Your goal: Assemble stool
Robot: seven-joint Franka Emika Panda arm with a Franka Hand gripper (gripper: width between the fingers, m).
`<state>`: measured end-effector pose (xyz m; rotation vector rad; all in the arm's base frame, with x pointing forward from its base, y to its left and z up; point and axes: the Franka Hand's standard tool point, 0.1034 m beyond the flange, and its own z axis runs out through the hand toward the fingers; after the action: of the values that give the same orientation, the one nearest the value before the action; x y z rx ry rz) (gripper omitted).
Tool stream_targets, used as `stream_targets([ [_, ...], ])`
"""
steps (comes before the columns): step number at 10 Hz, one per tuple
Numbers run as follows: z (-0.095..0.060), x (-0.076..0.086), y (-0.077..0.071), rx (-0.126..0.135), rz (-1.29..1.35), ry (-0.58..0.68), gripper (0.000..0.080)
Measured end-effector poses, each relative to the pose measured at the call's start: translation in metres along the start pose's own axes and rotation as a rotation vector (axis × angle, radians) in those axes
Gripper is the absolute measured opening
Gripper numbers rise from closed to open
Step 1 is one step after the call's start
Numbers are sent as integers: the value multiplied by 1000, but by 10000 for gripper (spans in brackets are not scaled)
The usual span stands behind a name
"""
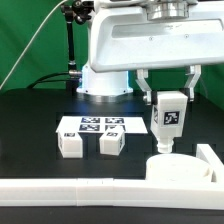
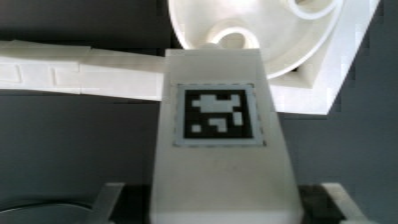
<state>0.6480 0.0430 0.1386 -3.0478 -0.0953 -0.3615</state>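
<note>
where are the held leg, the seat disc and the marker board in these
held leg (image 1: 168, 115), exterior view, on its tagged front face
seat disc (image 1: 186, 171), exterior view, on its round rim below the leg
marker board (image 1: 92, 125), exterior view, on its flat printed top behind the two loose legs

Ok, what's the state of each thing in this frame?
tool: shut on held leg.
held leg: upright, lifted, near seat disc.
seat disc: flat on table, against rail.
loose legs: resting on table, apart.
</note>
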Motion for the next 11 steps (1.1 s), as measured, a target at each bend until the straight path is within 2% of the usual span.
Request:
stream_targets([
  [2, 1, 0, -1, 0, -5, -2, 338],
  [4, 19, 12, -12, 2, -86, -20, 338],
  [5, 23, 11, -15, 4, -100, -22, 338],
  [9, 24, 11, -14, 4, -98, -23, 338],
  [11, 33, 7, -22, 1, -149, 5, 338],
])
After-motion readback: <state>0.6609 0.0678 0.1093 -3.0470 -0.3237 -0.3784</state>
